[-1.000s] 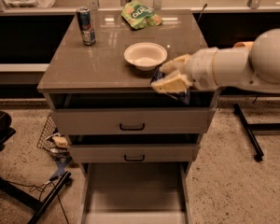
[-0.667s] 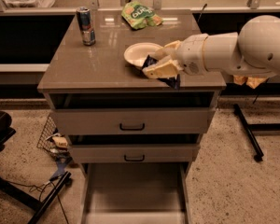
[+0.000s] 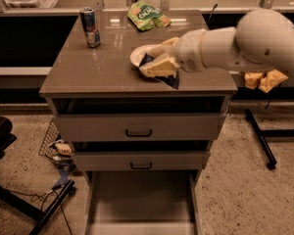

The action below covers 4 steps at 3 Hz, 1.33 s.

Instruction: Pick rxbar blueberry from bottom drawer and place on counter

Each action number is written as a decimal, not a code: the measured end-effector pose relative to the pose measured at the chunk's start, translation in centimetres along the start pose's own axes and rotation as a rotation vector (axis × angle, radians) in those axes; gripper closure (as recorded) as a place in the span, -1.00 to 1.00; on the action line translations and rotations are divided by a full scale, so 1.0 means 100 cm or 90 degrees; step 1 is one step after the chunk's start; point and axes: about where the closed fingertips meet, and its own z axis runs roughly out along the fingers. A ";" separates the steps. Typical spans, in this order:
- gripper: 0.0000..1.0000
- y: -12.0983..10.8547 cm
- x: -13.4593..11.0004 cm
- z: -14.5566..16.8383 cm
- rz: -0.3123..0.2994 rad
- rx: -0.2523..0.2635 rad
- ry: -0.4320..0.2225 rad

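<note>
My gripper point(image 3: 156, 66) is over the counter point(image 3: 93, 67), right of its middle, just in front of a white bowl point(image 3: 136, 56) that it partly hides. It is shut on the rxbar blueberry point(image 3: 170, 80), whose dark navy wrapper sticks out below and to the right of the yellowish fingers point(image 3: 159, 68), low over the counter top. Whether the bar touches the surface I cannot tell. The bottom drawer point(image 3: 142, 199) is pulled open at the foot of the cabinet, and its pale floor is bare.
A drink can point(image 3: 90, 27) stands at the counter's back left. A green snack bag point(image 3: 147, 14) lies at the back centre. Two drawers with black handles point(image 3: 138, 132) sit slightly open. A black stand leg point(image 3: 259, 138) is on the right, and cables and clutter point(image 3: 59, 151) on the left.
My gripper has moved left from the counter's right front edge, carrying the bar in over the counter, in front of the bowl.
</note>
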 end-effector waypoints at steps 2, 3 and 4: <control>1.00 -0.011 -0.076 0.110 0.030 0.010 0.018; 1.00 -0.015 -0.090 0.152 0.046 0.010 0.009; 0.65 -0.010 -0.093 0.158 0.046 0.004 0.008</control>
